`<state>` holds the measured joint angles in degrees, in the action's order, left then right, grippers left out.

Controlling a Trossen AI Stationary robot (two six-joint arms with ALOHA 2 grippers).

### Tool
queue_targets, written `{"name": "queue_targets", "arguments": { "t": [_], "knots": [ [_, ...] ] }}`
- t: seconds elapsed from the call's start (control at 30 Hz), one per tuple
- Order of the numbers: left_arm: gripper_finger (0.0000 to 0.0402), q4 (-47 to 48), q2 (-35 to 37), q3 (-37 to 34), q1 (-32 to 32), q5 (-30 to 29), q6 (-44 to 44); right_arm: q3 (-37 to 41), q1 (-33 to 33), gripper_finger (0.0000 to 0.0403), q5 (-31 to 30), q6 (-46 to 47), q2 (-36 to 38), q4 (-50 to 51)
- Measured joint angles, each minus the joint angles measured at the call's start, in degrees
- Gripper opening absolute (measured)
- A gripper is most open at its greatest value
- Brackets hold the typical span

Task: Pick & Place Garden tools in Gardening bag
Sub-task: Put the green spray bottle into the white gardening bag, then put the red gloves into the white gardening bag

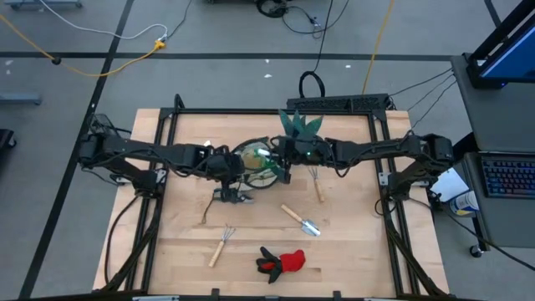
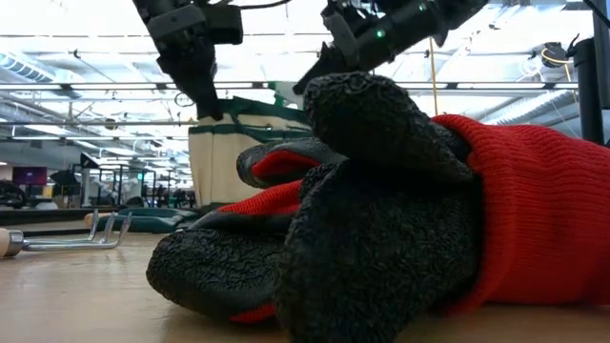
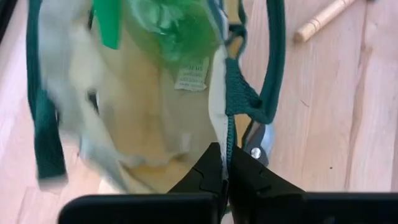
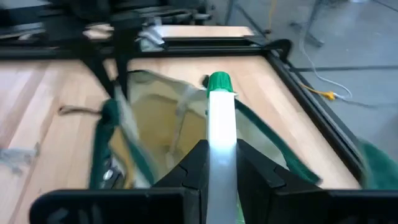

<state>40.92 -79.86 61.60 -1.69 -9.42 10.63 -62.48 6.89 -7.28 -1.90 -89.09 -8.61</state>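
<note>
Right wrist view: right gripper [image 4: 221, 163] pinches the green spray bottle [image 4: 219, 118] above the gardening bag [image 4: 149, 118]; left gripper [image 3: 227, 180] clamps the bag's rim, holding it open.

A teal spiky plant [image 1: 301, 123] stands near the back edge of the light wooden tabletop [image 1: 351, 251]. A black metal frame [image 1: 380, 104] runs along the tabletop's edges. On the grey floor behind, a yellow cable [image 1: 109, 68] and black cables [image 1: 322, 50] trail. Off the tabletop's right side, a keyboard [image 1: 508, 177] lies on a grey desk [image 1: 501, 125].
</note>
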Motion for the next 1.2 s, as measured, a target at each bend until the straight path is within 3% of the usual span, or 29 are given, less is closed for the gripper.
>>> {"name": "queue_targets", "arguments": {
  "t": [0.3,0.53,0.77,0.93,1.2],
  "knots": [
    [0.001,1.2,-0.3,-0.1,0.0,0.0,-0.4,12.2,1.5,0.0048,-0.4,4.2,0.1,-19.5],
    [0.0022,1.2,-0.4,-0.1,0.0,0.0,-2.5,12.7,2.4,0.0058,-0.1,3.2,0.1,-18.0],
    [0.0006,0.7,-0.4,-0.1,0.0,0.0,-3.5,12.8,2.4,0.0122,-0.3,-1.5,0.6,-19.7],
    [0.0033,0.7,-0.4,-0.1,0.0,0.0,-4.8,12.8,2.4,0.0158,-0.2,-2.2,0.6,-20.0],
    [0.0046,0.6,-0.4,-0.1,0.1,-1.1,-4.9,12.8,1.7,0.0169,-0.1,-5.3,1.0,-20.6]
  ]
}}
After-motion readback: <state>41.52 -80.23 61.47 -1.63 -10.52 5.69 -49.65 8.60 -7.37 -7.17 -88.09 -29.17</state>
